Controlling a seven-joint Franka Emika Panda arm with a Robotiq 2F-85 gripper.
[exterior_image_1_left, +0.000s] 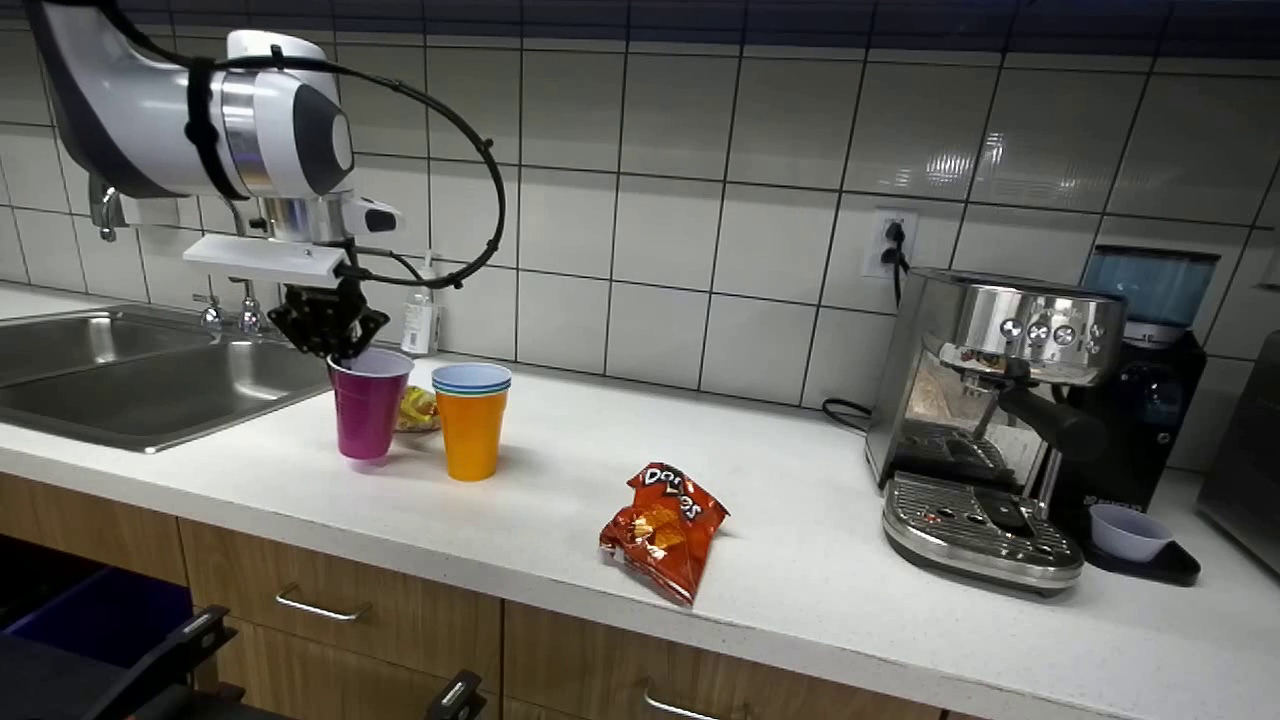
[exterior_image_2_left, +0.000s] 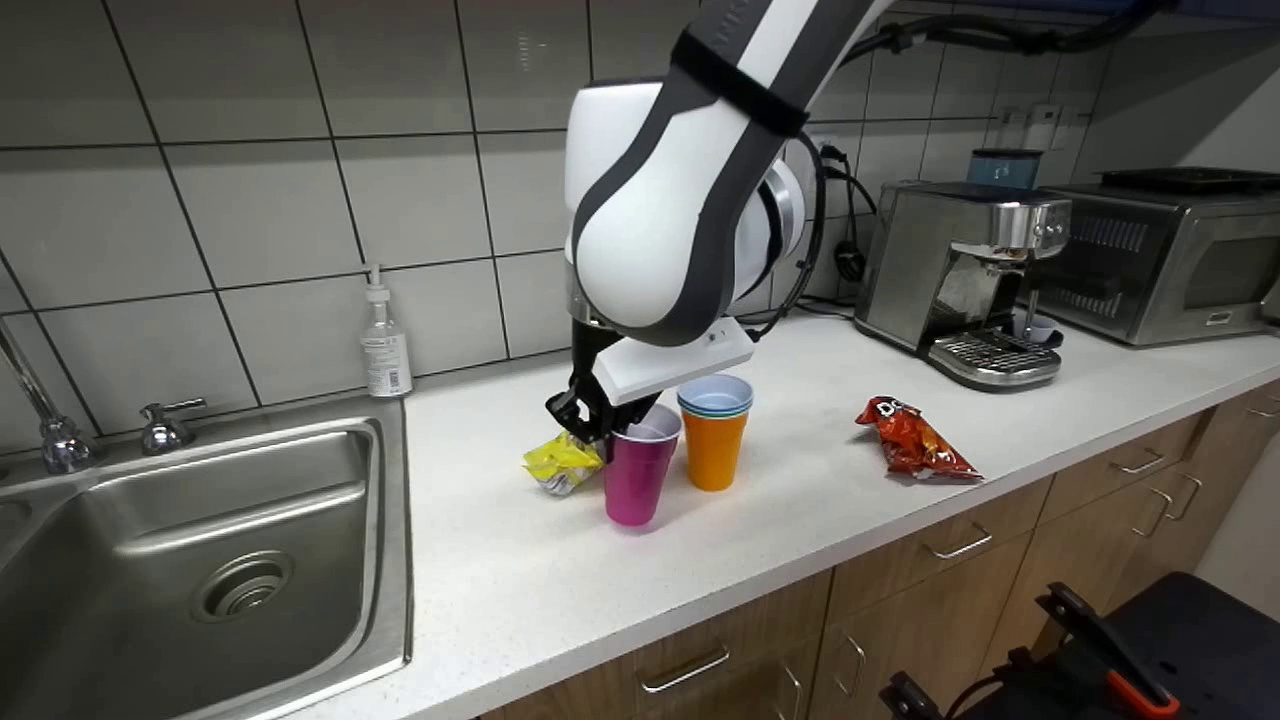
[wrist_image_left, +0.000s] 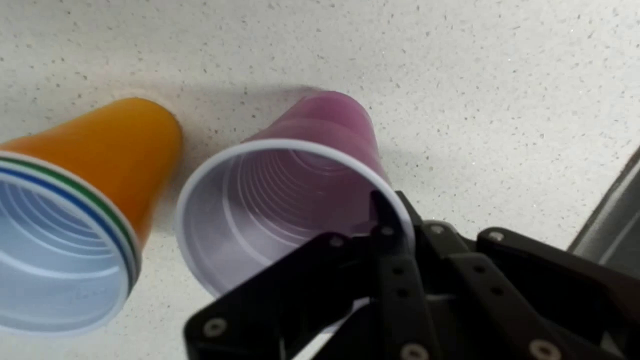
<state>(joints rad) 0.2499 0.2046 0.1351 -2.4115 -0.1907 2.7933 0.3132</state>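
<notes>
One purple cup (wrist_image_left: 280, 215), beside the orange cup (wrist_image_left: 120, 145), is pinched by its rim in your gripper (wrist_image_left: 392, 207) (I can't tell if that cup touches the counter (wrist_image_left: 500, 110)), so your grab step looks done, and the next move likely needs a slow, straight lift.

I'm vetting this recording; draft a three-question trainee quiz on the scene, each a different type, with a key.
1. Fill in the blank: the end effector grips the magenta plastic cup by its ____.
2. True or false: the orange plastic cup has other cups nested inside it.
3. Multiple choice: the Doritos bag lies on A) the sink, B) the countertop, C) the espresso machine.

Key: 1. rim; 2. true; 3. B.
</notes>
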